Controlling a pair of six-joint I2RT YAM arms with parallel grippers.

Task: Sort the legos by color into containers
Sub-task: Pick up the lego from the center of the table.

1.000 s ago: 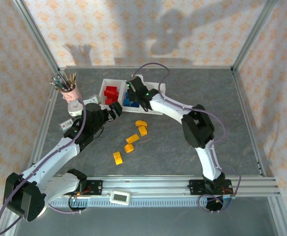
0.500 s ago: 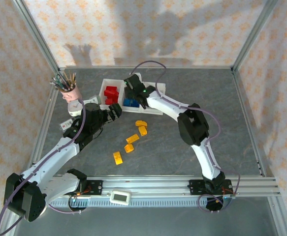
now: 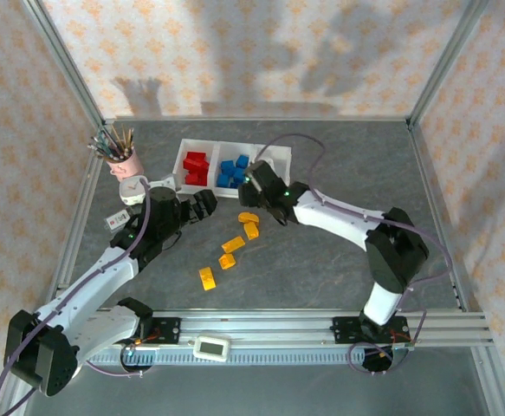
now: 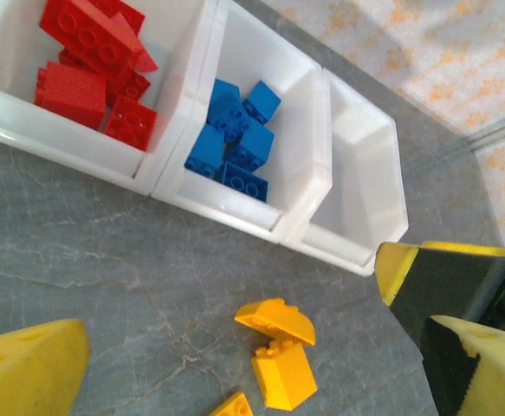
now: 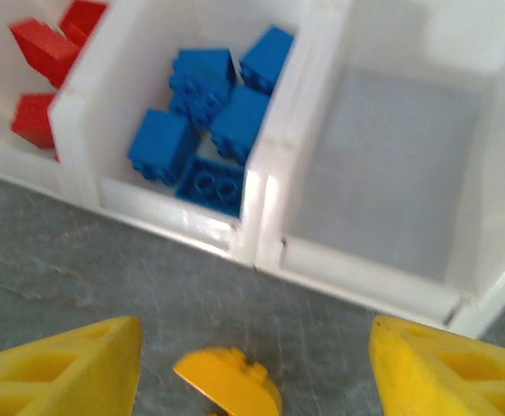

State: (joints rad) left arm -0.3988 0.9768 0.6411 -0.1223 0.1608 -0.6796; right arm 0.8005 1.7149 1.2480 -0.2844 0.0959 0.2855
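Observation:
The white tray (image 3: 274,196) holds red legos (image 3: 196,166) in its left compartment and blue legos (image 3: 232,171) in the middle one. Its right compartment (image 5: 399,165) is bare. Several yellow-orange legos (image 3: 235,245) lie on the grey table in front of the tray. My right gripper (image 3: 254,194) hangs open just in front of the tray, with a rounded yellow lego (image 5: 230,381) low between its fingers. My left gripper (image 3: 204,202) stands open left of the yellow legos, facing two of them (image 4: 278,347).
A pink pencil cup (image 3: 124,161) stands at the back left, with small white items (image 3: 120,217) near the left arm. A white timer (image 3: 210,347) sits on the front rail. Metal frame posts (image 3: 70,78) bound the table.
My right gripper has pulled back from over the blue compartment to the table in front of the tray, uncovering the blue legos. The left arm has barely moved.

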